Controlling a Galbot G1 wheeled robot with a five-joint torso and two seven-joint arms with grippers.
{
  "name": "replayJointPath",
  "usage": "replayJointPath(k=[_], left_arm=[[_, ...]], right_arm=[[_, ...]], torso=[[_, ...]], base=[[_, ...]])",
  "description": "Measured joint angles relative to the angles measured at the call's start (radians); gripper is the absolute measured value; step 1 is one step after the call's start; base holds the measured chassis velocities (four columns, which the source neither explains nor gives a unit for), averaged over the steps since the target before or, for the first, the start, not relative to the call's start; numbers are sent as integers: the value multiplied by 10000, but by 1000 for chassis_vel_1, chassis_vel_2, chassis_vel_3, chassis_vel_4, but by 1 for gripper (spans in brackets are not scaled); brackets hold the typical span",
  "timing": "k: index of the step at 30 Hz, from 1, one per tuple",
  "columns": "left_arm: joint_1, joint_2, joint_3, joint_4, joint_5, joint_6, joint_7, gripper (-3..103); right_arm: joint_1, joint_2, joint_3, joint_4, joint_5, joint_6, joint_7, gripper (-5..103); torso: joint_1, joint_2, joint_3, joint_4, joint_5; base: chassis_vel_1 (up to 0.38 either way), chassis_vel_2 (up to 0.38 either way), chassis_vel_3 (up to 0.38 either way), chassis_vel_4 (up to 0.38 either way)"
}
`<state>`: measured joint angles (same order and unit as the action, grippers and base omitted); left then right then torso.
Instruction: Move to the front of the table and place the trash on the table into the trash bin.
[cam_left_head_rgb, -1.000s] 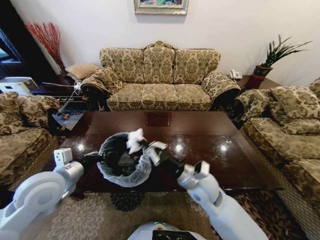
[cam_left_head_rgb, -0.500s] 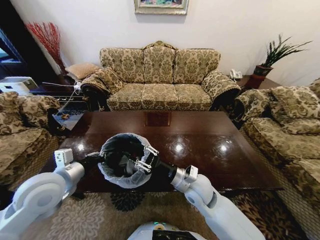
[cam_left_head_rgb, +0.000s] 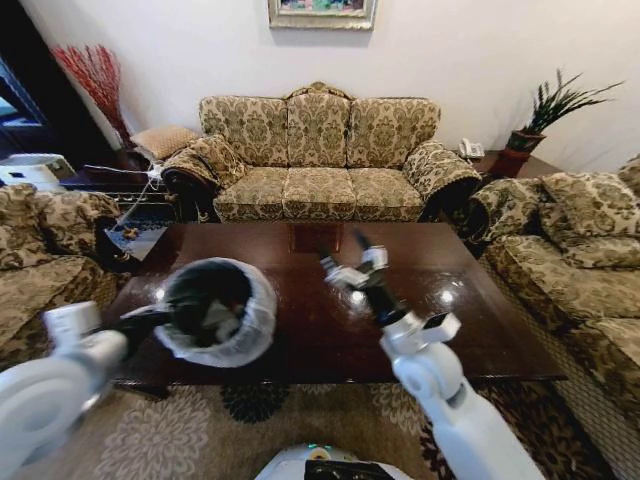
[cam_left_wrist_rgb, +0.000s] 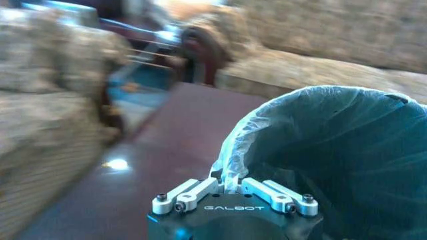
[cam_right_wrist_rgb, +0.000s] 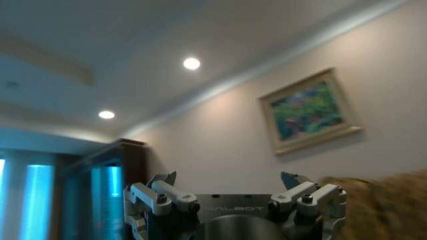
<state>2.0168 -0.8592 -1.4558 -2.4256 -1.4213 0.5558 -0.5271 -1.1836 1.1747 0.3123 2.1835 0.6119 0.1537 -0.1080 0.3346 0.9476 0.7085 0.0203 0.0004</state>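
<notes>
The black trash bin (cam_left_head_rgb: 215, 312) with its whitish liner hangs at the front left edge of the glossy dark table (cam_left_head_rgb: 460, 330). My left gripper (cam_left_head_rgb: 150, 320) is shut on the bin's near rim; in the left wrist view its fingers (cam_left_wrist_rgb: 200, 192) pinch the liner edge of the bin (cam_left_wrist_rgb: 333, 150). Whitish trash (cam_left_head_rgb: 216, 318) lies inside the bin. My right gripper (cam_left_head_rgb: 345, 255) is raised over the middle of the table, pointing upward, open and empty. In the right wrist view that gripper (cam_right_wrist_rgb: 228, 181) faces the wall and ceiling with its fingers spread.
A patterned sofa (cam_left_head_rgb: 320, 150) stands behind the table, armchairs at the left (cam_left_head_rgb: 45, 250) and right (cam_left_head_rgb: 580, 260). A potted plant (cam_left_head_rgb: 545, 115) and a phone sit on the back right side table. Patterned carpet (cam_left_head_rgb: 200, 430) lies in front.
A second ago my right gripper held white crumpled paper over the bin, then reached inside. It has now come out empty and moved right and farther across the table. The bin has shifted left.
</notes>
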Motion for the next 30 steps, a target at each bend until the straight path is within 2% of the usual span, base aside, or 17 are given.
replayJointPath(k=[1,2,4,5,7,9,12,13,15,17,19,20,23,24,25,27,30], left_arm=[[290,-518,-667,323,101,-212,49,0],[290,-518,-667,323,101,-212,49,0],[521,-1078,-1342,861,135,-585,-59,0],[521,-1078,-1342,861,135,-585,-59,0],[673,-1721,-2110,1806,35,-1020,-345,0],[685,-1828,-2211,1998,13,-1100,-418,0],[656,-2527,-2579,3383,-145,-1678,-767,0],[656,-2527,-2579,3383,-145,-1678,-767,0],[378,-2924,-2464,4356,-150,-2029,-982,0],[303,-2990,-2408,4527,-150,-2086,-1022,0],[-216,-3275,-2078,5392,-82,-2368,-1163,0],[-216,-3275,-2078,5392,-82,-2368,-1163,0],[-717,-3475,-1584,6338,153,-2794,-1290,0],[-1021,-3554,-1153,7022,320,-3169,-1307,0],[-1021,-3554,-1153,7022,320,-3169,-1307,0],[-1470,-3737,-379,8121,527,-3403,-1322,0],[-1918,-3941,224,8844,604,-3459,-1280,0]], right_arm=[[-87,56,317,-146,147,9,161,100],[-87,56,317,-146,147,9,161,100],[-123,174,504,-326,139,90,247,100],[-123,174,504,-326,139,90,247,100],[-180,244,473,-494,94,215,263,100],[-193,235,442,-522,103,236,264,100],[-211,218,345,-653,91,336,259,100],[-211,218,345,-653,91,336,259,100],[-228,271,342,-615,-11,356,281,100],[-243,281,348,-587,-54,358,291,100],[-363,277,395,-439,-237,360,374,100],[-363,277,395,-439,-237,360,374,100],[-542,261,523,-288,-340,360,436,100],[-676,256,642,-208,-371,360,439,100],[-676,256,642,-208,-371,360,439,100],[-941,237,912,-101,-448,360,441,100],[-1206,204,1143,1,-533,360,440,100]], torso=[[0,0,0,0,-7],[0,0,0,0,-7],[-1,0,-1,-2,-5],[-1,0,-1,-2,-5],[0,0,0,-1,-4],[0,0,0,-1,-4],[-1,1,-2,1,-1],[-1,1,-2,1,-1],[-1,1,-2,6,-6],[-1,1,-1,5,-5],[-1,1,-1,1,-11],[-1,1,-1,1,-11],[-1,1,0,3,9],[-2,1,-1,3,17],[-2,1,-1,3,17],[-1,1,-1,-1,-20],[-1,1,0,3,-18]], base=[[0,0,0,0],[0,0,0,0],[0,0,0,0],[0,0,0,0],[0,0,0,0],[0,0,0,0],[0,0,0,0],[0,0,0,0],[0,0,0,0],[0,0,0,0],[0,0,0,0],[0,0,0,0],[0,0,0,0],[0,0,0,0],[0,0,0,0],[0,0,0,0],[0,0,0,0]])
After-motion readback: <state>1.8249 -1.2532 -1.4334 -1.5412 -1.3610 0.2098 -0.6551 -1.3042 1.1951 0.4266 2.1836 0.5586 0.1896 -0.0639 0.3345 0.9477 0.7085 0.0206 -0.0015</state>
